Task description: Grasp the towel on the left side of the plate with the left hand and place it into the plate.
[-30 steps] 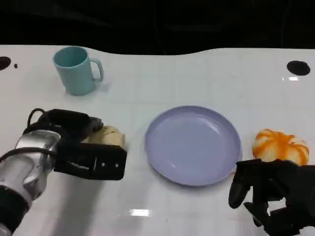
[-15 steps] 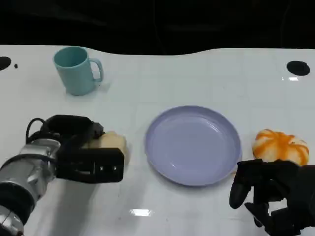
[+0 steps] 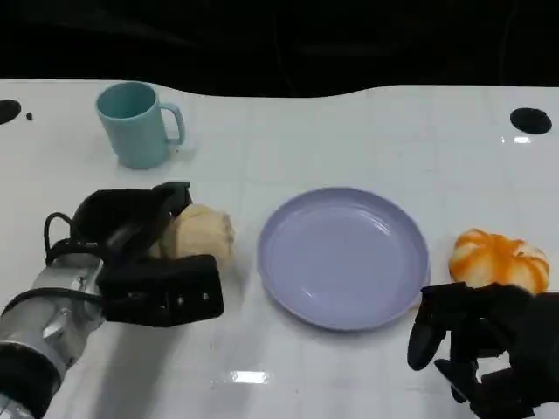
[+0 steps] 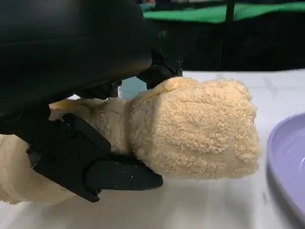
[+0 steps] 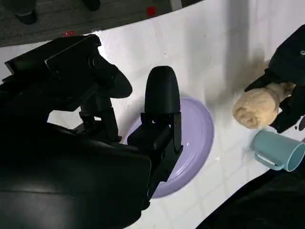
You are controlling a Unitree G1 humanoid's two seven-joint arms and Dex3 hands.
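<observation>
L hand now grips the rolled towel & hasn't raised it yet, prob still on the table, just left of the plate, so carry-over comes next.

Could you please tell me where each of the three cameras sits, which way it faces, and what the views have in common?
Head view: from the robot's head or chest, looking down at the table; shows the left hand gripping the towel beside the plate, the right hand, a mug and an orange object.
Left wrist view: behind the left hand, facing the towel close up, the plate's rim at the edge.
Right wrist view: behind the right hand, looking across the plate at the towel and mug.
Shared: all three show towel and plate.
</observation>
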